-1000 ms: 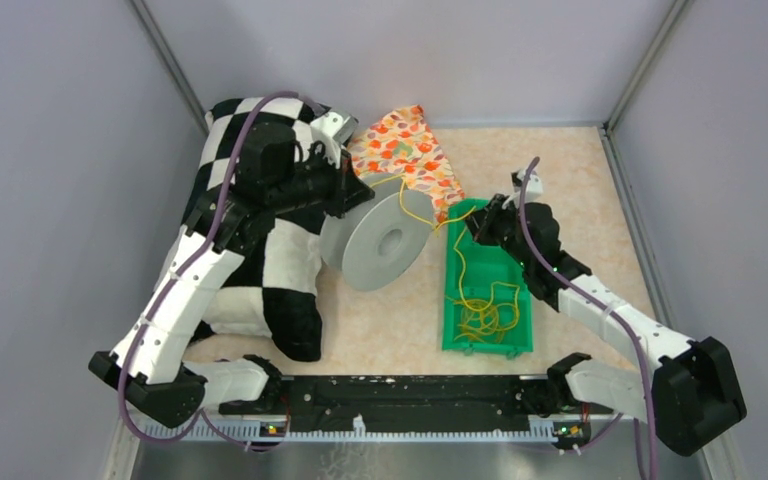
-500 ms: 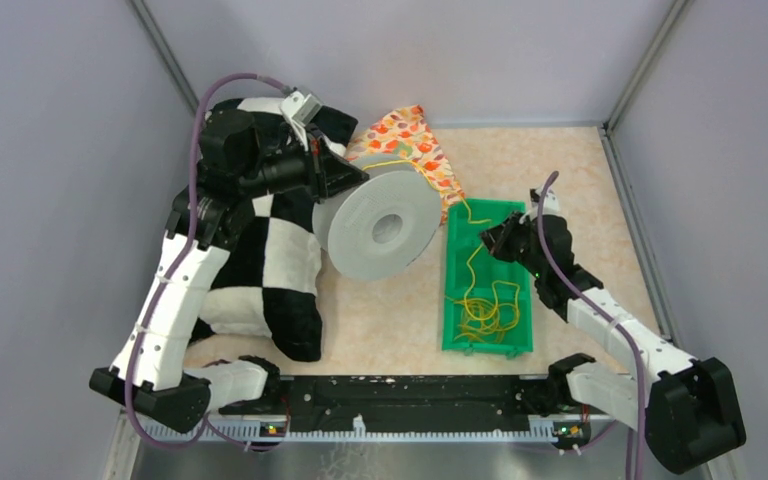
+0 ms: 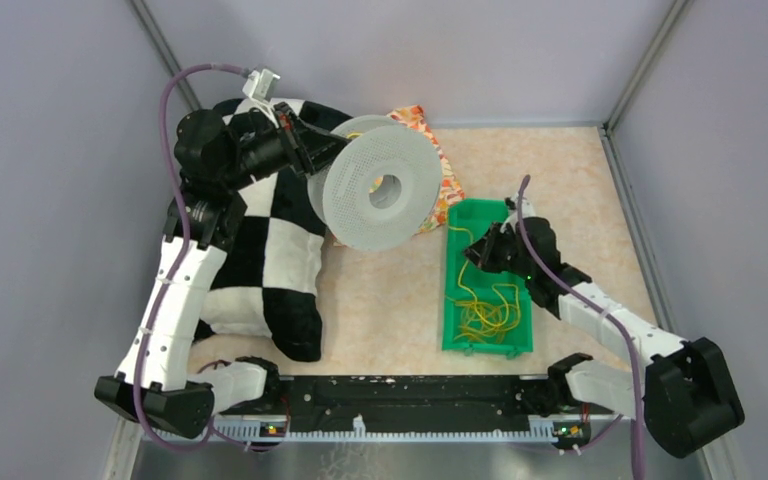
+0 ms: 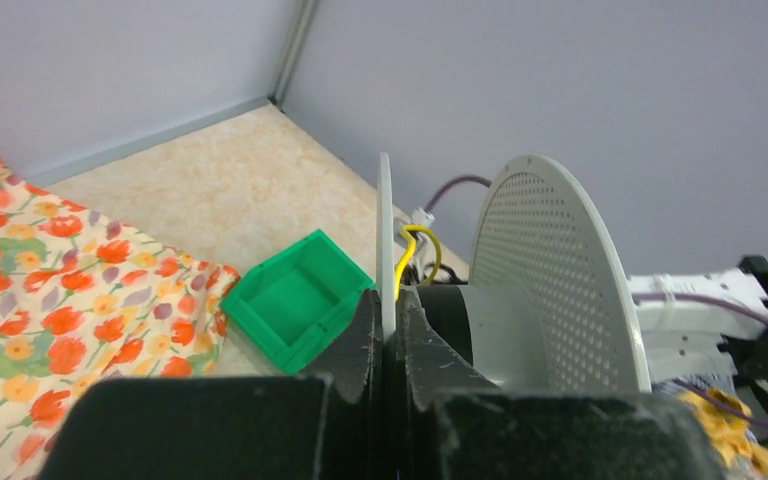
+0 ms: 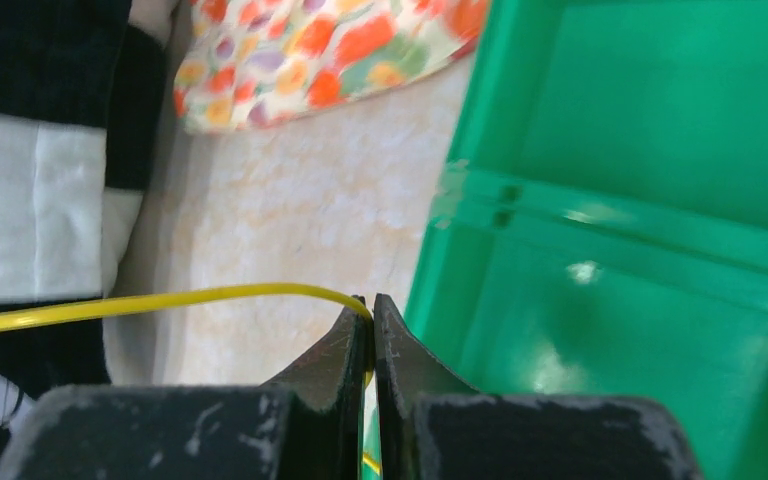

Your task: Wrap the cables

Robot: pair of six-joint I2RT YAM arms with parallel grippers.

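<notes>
Top view, change: over the last second the left fingers (image 3: 310, 152) have swung the spool (image 3: 380, 190) up toward the upper left, turning its holed face to the camera. The right fingers (image 3: 478, 250) have dropped from the far end of the tray (image 3: 450, 300) to over its middle. I'd judge another turn is going on, with more to feed.
Top view, tray: at right centre, it holds the loose cables (image 3: 487, 315) heaped in its near half; the far end looks bare.
Left wrist: the fingers (image 4: 360, 340) are pressed on the spool's thin rim, and a yellow loop (image 4: 405, 258) shows at the hub.
Right wrist: the fingers (image 5: 345, 350) pinch one yellow strand (image 5: 160, 303), which runs left over the counter (image 5: 290, 220), just beside the tray wall (image 5: 440, 290).
</notes>
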